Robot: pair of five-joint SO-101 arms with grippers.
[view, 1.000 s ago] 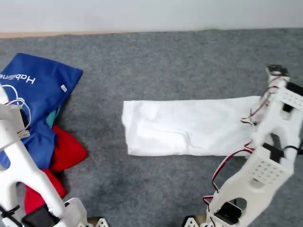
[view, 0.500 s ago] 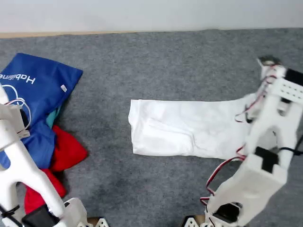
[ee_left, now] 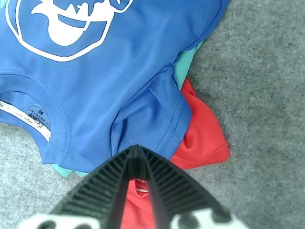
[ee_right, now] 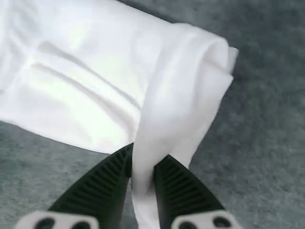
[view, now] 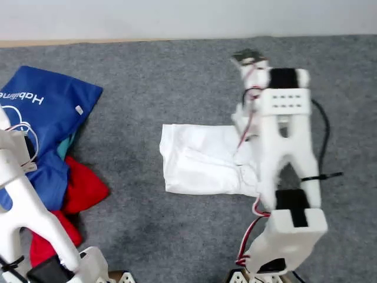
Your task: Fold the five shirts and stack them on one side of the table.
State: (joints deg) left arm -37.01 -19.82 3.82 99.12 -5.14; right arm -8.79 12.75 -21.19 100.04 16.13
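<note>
Within a second the right arm swings from the right end of the white shirt point(view: 200, 162) to the middle of the grey surface point(view: 177, 76), and the cloth's visible length shrinks. The right end effector point(ee_right: 142, 157) pinches a white edge that curls over the flat layer, so a fold in half seems under way. The left end effector point(ee_left: 138, 152), pressed together, hangs over the blue shirt point(view: 50, 112) on the left pile.

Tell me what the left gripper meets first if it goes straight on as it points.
Most likely the blue shirt: the left gripper, shut, points at its sleeve, with the red shirt just beside. Its height above the cloth is unclear.
</note>
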